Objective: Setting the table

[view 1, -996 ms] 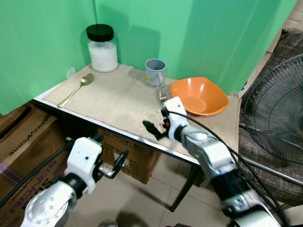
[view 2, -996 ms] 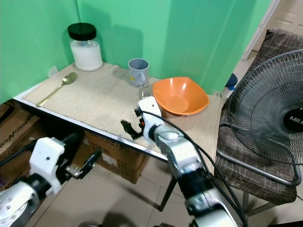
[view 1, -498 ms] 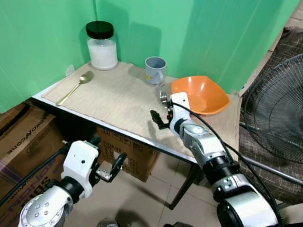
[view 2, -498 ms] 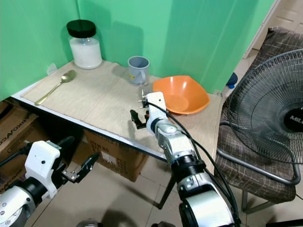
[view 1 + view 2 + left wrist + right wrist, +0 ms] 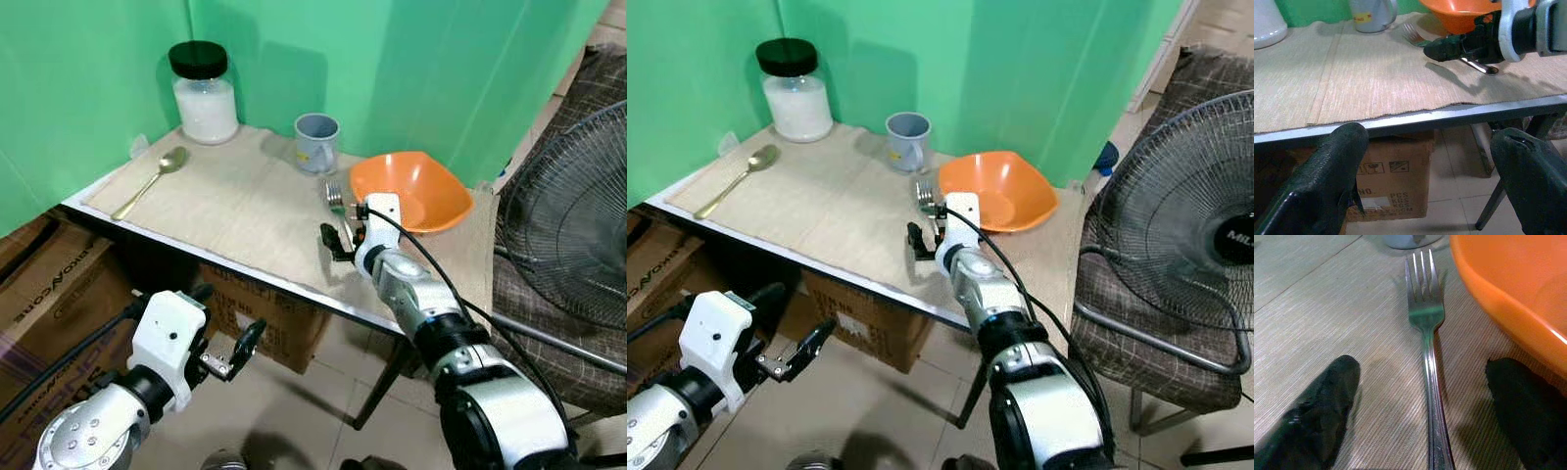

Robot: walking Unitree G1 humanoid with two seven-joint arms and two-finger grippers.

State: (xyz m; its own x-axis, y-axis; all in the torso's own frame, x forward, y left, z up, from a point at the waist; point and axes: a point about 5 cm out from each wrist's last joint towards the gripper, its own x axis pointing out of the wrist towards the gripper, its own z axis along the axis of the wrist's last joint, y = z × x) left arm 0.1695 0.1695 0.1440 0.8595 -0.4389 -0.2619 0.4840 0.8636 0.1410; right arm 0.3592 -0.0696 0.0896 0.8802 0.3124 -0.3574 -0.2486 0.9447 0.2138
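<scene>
Fork (image 5: 1426, 328): plain silver metal, four tines, long slim handle, lying flat on the beige woven table mat (image 5: 235, 201), just beside the orange bowl (image 5: 411, 191) on its left, tines pointing toward the grey mug (image 5: 316, 143)

Right gripper (image 5: 343, 233): hovering low over the fork's handle, black fingers (image 5: 1322, 406) spreading wide to either side of it, not touching it; the far finger is sitting close against the bowl's wall

Left gripper (image 5: 230, 348): held in front of the table's front edge, fingers (image 5: 1327, 171) standing apart, gripping nothing

Orange bowl: shallow, squarish, standing near the table's right end; nothing showing inside

Grey mug: standing upright behind the fork, handle facing the bowl; contents cannot be made out

Glass jar (image 5: 204, 93): black lid on, sitting in the far left corner, holding white contents to about the shoulder

Gold-toned spoon (image 5: 150, 179): lying on the mat near the left edge, well apart from the fork

Cardboard boxes (image 5: 1393, 181): sitting under the table

Floor fan (image 5: 1181, 235): standing at the right
</scene>
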